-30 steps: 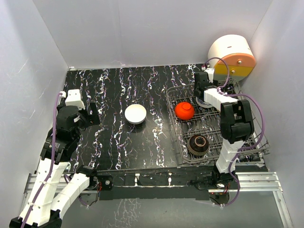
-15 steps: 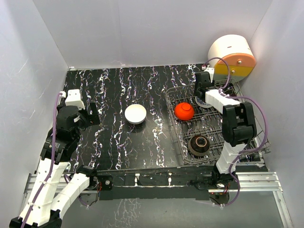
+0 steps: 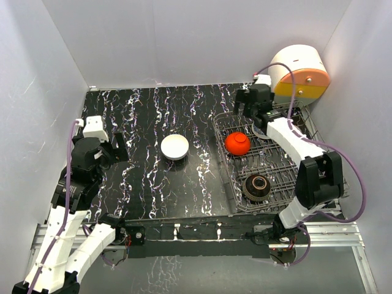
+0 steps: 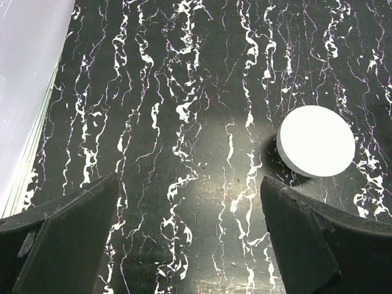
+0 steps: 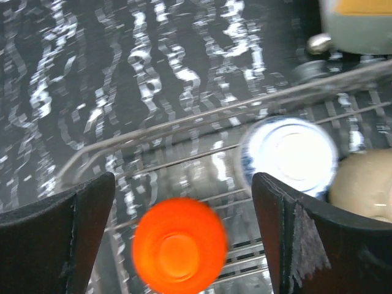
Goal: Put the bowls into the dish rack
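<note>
The white bowl [image 3: 175, 147] sits alone on the black table with white streaks [image 3: 184, 184], out in the middle and well apart from the dish rack [image 3: 278, 160]. The left gripper [image 4: 188, 184] hangs over the table on the left side, and its two fingers [image 4: 67, 236] are spread wide with nothing between them. In the left wrist view the white bowl is ahead of it and off to the right, not touching it. The grey wire dish rack stands on the right side of the table. The red-orange bowl [image 5: 179, 244] is inside the rack with its bottom up. The blue-and-white bowl [image 5: 288, 156] is in the rack too, near the far edge, and the tan bowl [image 5: 364, 184] is just beside it. The dark bowl [image 3: 256, 187] is in the near part of the rack. The right gripper [image 5: 182, 180] hangs above the far end of the rack, spread wide and holding nothing. The big white, orange and yellow drum [image 3: 300, 72] is behind the rack in the far corner
</note>
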